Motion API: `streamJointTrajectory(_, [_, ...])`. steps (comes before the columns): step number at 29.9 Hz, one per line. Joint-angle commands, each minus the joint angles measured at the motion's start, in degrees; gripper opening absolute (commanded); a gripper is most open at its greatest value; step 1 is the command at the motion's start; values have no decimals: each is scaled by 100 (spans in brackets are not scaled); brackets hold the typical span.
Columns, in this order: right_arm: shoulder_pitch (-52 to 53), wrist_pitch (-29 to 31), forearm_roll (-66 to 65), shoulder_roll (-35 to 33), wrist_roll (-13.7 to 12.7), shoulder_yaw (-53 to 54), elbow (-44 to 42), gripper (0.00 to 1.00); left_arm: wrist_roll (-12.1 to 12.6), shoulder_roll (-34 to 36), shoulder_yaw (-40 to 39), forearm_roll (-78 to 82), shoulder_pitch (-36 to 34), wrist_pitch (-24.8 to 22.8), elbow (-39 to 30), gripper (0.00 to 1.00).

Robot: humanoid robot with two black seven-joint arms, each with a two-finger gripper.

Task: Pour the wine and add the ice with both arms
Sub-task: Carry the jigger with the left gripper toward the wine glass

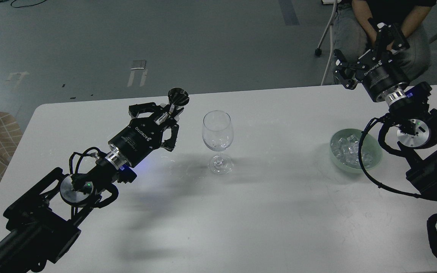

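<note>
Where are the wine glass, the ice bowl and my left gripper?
wine glass [217, 131]: head view, on the clear bowl of the glass.
ice bowl [335, 156]: head view, on its pale green left rim.
left gripper [167, 113]: head view, between the fingertips.

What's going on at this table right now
A two-armed robot is working at a white table with a wine glass standing upright in the middle. Its left gripper, just left of the glass, is shut on a thin stem with a dark round top; what that object is, I cannot tell. The right gripper hangs open above the table's far edge, beyond a pale green bowl of ice. A person sits behind.
</note>
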Motion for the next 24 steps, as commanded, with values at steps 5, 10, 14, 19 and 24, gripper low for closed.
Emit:
streamJointTrajectory(5, [0, 0, 0, 0, 2, -2, 2, 100, -9, 0, 154, 45, -95, 0, -3, 0])
streamJointTrajectory(10, [0, 0, 0, 9, 2, -2, 2, 100, -35, 0, 155, 212, -113, 0, -3, 0])
streamJointTrajectory(14, [0, 0, 0, 9, 2, -2, 2, 100, -35, 9, 155, 221, -122, 9, -3, 0])
streamJointTrajectory(19, [0, 0, 0, 9, 2, -2, 2, 100, -53, 9, 155, 458, -122, 0, -3, 0])
streamJointTrajectory(24, [0, 0, 0, 9, 2, -2, 2, 100, -44, 0, 155, 467, -148, 9, -3, 0])
